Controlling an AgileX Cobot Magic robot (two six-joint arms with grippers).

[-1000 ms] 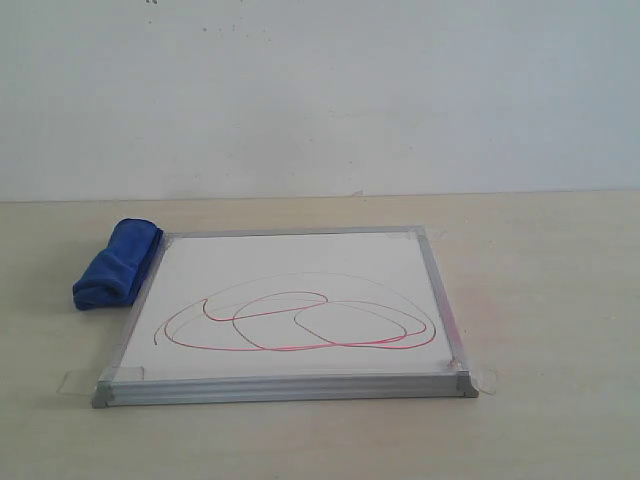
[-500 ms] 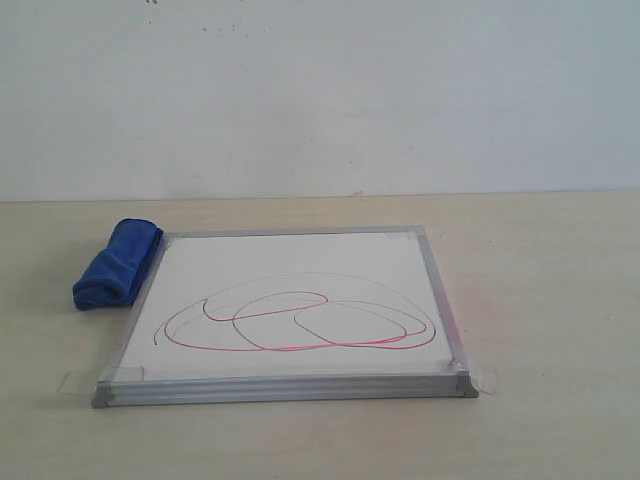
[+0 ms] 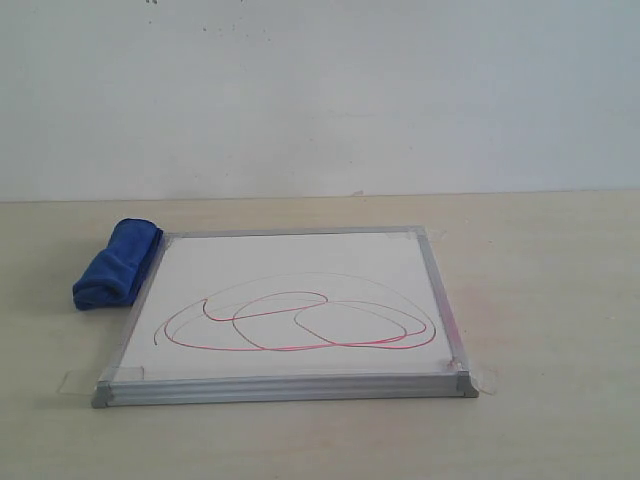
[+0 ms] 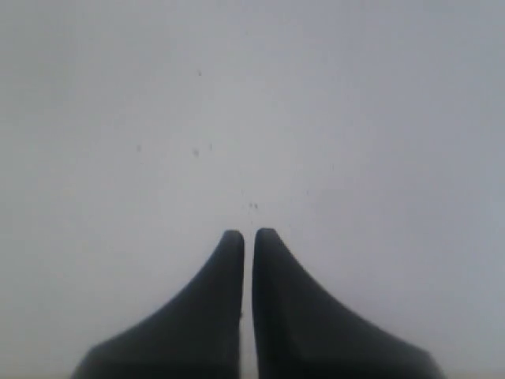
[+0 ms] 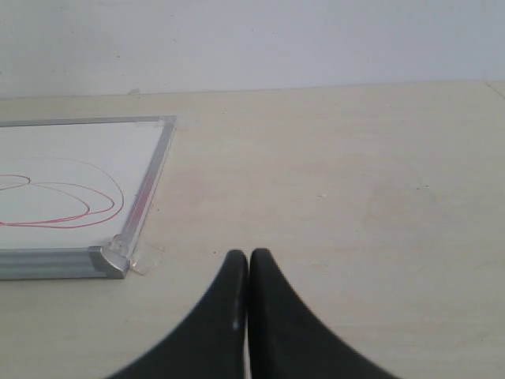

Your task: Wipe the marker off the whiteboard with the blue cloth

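The whiteboard (image 3: 290, 265) lies flat on the table in the exterior view, silver-framed, with clear tape at its corners. Red marker (image 3: 300, 322) loops cross its nearer half. The blue cloth (image 3: 117, 264) lies rolled up against the board's left edge. Neither arm appears in the exterior view. My right gripper (image 5: 249, 254) is shut and empty above bare table, off the board's near right corner (image 5: 110, 260); the marker (image 5: 63, 204) shows there too. My left gripper (image 4: 248, 234) is shut with nothing in it, and faces only a plain pale surface.
A pale wall (image 3: 320, 90) rises behind the light wooden table (image 3: 540, 290). Tape tabs (image 3: 78, 381) stick out from the board's near corners onto the tabletop.
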